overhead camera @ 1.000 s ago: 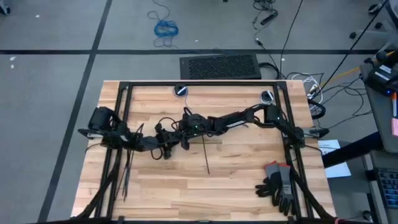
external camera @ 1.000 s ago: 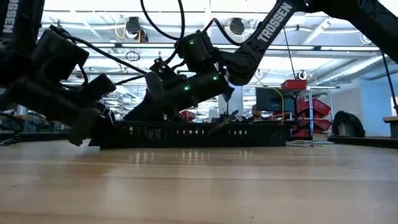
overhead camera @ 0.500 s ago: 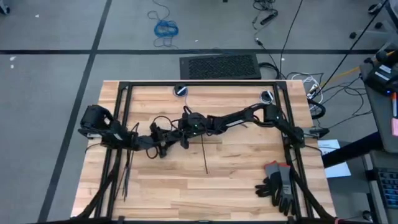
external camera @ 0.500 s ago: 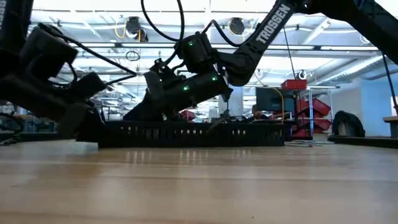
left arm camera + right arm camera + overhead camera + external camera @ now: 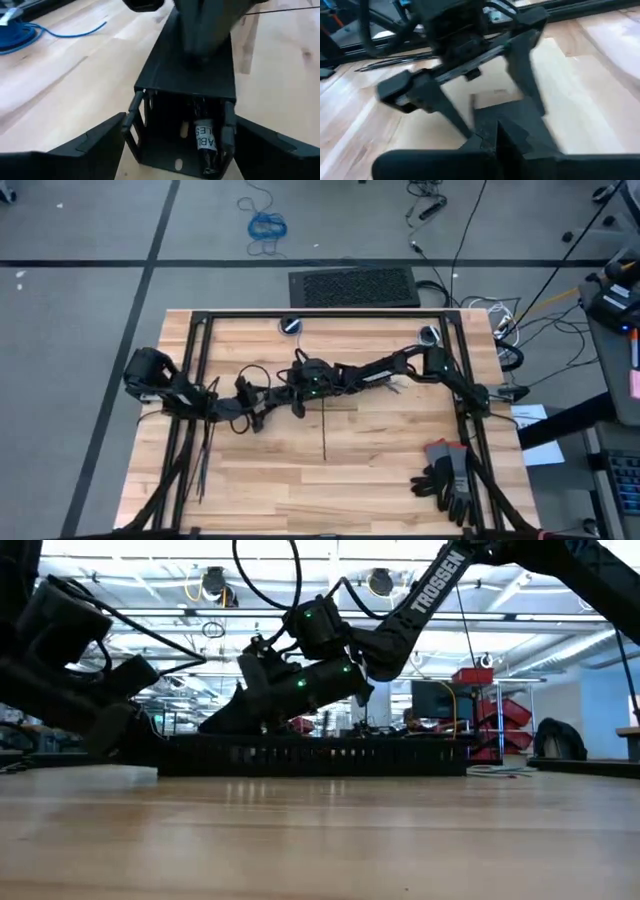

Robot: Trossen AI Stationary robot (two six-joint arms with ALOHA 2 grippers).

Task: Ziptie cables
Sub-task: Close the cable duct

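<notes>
A long black slotted channel (image 5: 195, 85) lies on the wooden table, seen side-on in the low view (image 5: 330, 755). Inside its open end lies a dark cable end with a white label (image 5: 204, 141); the rest of the cables is hidden. My left gripper (image 5: 180, 120) (image 5: 250, 408) is open, one finger on each side of that open end; I cannot tell whether they touch it. My right gripper (image 5: 496, 131) (image 5: 290, 394) is shut over the channel's top, farther along. One ziptie (image 5: 326, 432) sticks out from the channel at my right gripper. My right gripper comes slanting down from the table's right onto the channel's top face (image 5: 196, 67), some way along from the open end. Its shut fingers (image 5: 200, 40) seem to rest on that face; the contact is blurred. The channel lies flat on the table.
Several more thin dark strips (image 5: 204, 460) lie near the left rail. A pair of grey and black gloves (image 5: 448, 475) sits at the near right. A black frame (image 5: 320, 315) borders the table. A blue cord (image 5: 20, 35) shows beyond the channel.
My left gripper has drawn back only slightly toward the table's left edge, still open. My right gripper has stayed over the channel.
</notes>
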